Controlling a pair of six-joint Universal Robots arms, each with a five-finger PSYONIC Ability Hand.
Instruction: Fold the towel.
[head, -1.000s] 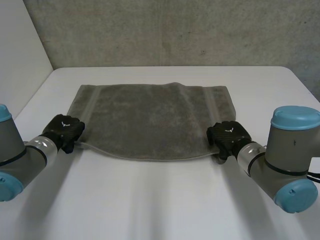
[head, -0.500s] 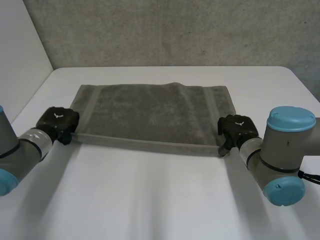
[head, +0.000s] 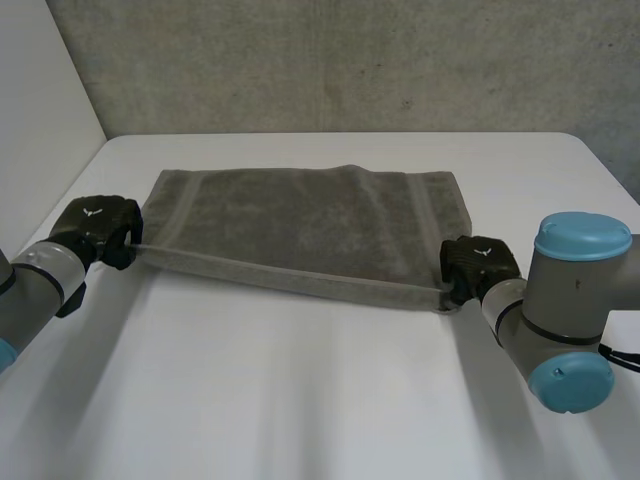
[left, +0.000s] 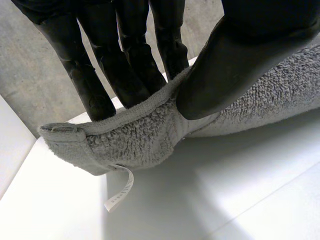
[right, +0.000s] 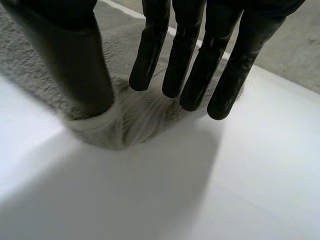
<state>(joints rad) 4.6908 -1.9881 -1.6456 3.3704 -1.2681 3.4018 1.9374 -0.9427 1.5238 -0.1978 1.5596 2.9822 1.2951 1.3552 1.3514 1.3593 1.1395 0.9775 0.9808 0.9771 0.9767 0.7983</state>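
A grey towel lies spread across the white table, its near edge raised off the surface and stretched between my two hands. My left hand is at the near left corner. In the left wrist view its thumb and fingers pinch that corner of the towel, and a white label dangles below. My right hand is at the near right corner. There the towel bunches between the thumb and the fingers.
A grey concrete wall stands behind the table's far edge. A white panel borders the table at the left. Bare tabletop lies between the towel and the robot's side.
The left hand has risen and moved away from me, lifting the towel's near edge and pulling it straight. The left hand has shifted further left. The right hand's fingers have closed in.
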